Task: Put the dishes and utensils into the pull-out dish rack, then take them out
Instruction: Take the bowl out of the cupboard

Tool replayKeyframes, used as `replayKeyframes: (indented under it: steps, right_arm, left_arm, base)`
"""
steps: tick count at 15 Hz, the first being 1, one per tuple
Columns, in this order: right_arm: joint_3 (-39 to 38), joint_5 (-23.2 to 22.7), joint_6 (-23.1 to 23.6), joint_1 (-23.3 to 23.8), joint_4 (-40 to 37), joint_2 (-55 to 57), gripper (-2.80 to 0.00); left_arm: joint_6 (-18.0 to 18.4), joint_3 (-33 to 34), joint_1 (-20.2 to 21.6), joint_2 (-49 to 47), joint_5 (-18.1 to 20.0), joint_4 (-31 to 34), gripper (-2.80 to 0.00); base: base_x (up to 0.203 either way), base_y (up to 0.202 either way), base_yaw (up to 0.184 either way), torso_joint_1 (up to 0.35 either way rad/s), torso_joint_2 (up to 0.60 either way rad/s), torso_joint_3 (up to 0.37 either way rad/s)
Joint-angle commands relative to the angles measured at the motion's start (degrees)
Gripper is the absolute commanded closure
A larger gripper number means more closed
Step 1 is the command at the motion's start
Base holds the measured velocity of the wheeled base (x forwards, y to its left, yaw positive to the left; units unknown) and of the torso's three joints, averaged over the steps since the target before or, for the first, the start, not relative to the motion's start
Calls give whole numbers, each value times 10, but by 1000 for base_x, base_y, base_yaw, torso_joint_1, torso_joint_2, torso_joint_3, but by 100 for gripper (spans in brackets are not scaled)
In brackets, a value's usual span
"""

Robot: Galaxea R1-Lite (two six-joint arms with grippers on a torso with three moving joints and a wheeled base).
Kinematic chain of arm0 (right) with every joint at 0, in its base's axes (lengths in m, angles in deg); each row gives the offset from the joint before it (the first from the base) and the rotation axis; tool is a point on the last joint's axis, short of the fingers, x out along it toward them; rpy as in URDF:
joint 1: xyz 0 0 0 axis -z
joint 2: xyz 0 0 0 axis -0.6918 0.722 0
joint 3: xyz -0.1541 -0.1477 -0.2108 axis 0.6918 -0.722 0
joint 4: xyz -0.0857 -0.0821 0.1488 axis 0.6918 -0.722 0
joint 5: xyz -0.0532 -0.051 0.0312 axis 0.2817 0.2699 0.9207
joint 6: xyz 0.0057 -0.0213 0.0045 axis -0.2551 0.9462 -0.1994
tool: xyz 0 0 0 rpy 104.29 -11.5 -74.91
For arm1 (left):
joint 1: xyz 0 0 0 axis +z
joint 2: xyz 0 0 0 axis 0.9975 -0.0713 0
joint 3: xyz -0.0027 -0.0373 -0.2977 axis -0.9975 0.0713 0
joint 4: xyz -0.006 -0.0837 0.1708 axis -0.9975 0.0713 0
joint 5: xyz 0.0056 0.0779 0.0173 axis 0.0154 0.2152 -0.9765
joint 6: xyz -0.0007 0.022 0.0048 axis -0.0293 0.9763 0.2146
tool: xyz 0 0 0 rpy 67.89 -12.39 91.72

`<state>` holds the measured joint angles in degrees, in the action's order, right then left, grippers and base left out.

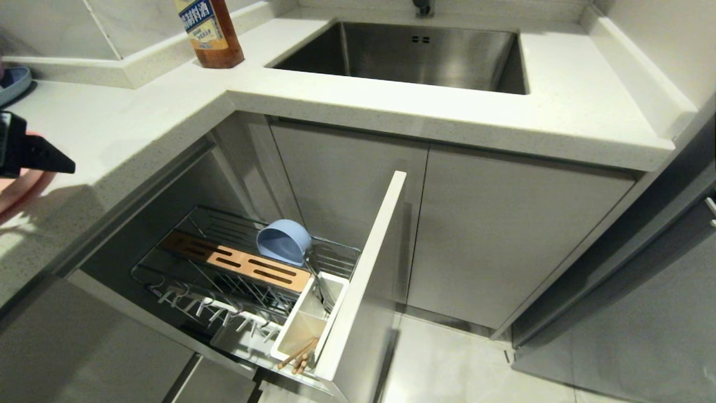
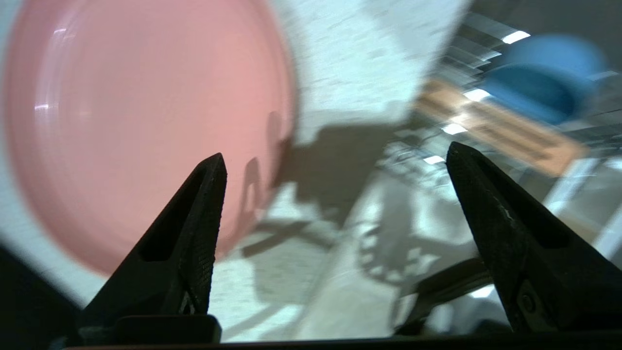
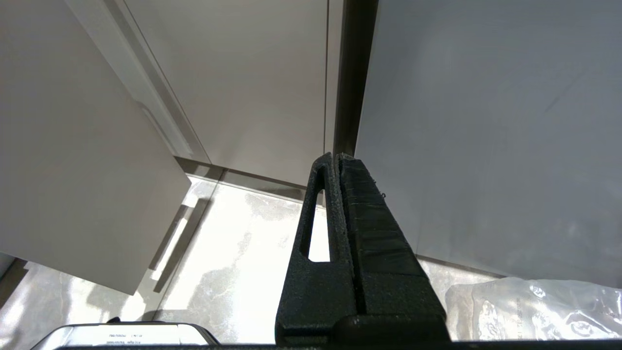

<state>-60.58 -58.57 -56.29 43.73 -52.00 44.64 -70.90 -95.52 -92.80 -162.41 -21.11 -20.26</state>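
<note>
Loading step: bowl (image 1: 283, 241), chopsticks (image 1: 299, 355) & cutlery (image 1: 323, 288) already in the rack (image 1: 168, 280) at 6 o'clock, left end effector (image 2: 335, 160) wide & empty beside pink plate (image 2: 141, 126) on worktop (image 1: 112, 129) at 9 o'clock; next move prob. needs a rim pinch; right end effector (image 3: 337, 160) closed, parked low.

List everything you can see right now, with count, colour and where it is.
Plate: one, pink, on the counter by the left gripper.
Bowl: one, light blue, tipped on its side in the rack.
Chopsticks: several, wooden, in the cup.
Cup: one, white, at the rack's front.
Rack: one, chrome with wooden strip, pulled out under the counter.
Bottle: one, amber, by the sink.
Sink: one, steel, in the counter.
Counter: one, white.
Left gripper: open, over the counter.
Right gripper: shut, parked low by the cabinets.
</note>
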Motion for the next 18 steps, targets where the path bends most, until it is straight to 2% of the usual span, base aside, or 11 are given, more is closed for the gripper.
replayKeyframes:
  steps: [1,3,7,10,12,14,15,17,18]
  right_arm:
    - [-1,0,1,0,0,0,0]
    - [-2,0,0,0,0,0,0]
    - [-1,0,1,0,0,0,0]
    - [-1,0,0,0,0,0,0]
    - [-1,0,0,0,0,0,0]
    - [-1,0,0,0,0,0,0]
    - [-1,0,0,0,0,0,0]
    - [-1,0,0,0,0,0,0]
    - [-1,0,0,0,0,0,0]
  left_arm:
    - [-17,0,-13,25,16,-10,-280]
    - [-56,6,-32,41,39,-57,-280]
    - [-158,50,-96,79,51,-86,-280]
    - [-273,99,-162,89,51,-86,-280]
    - [-339,127,-192,85,51,-86,-280]
    - [-418,144,-200,69,51,-86,-280]
    - [-446,157,-202,62,51,-87,-280]
    - [-489,178,-205,48,52,-88,-280]
    - [-497,188,-207,43,52,-89,-280]
  base:
    - [0,0,0,0,0,0]
    - [0,0,0,0,0,0]
    - [0,0,0,0,0,0]
    - [0,0,0,0,0,0]
    - [0,0,0,0,0,0]
    - [0,0,0,0,0,0]
    - [0,0,0,0,0,0]
    - [0,0,0,0,0,0]
    - [0,0,0,0,0,0]
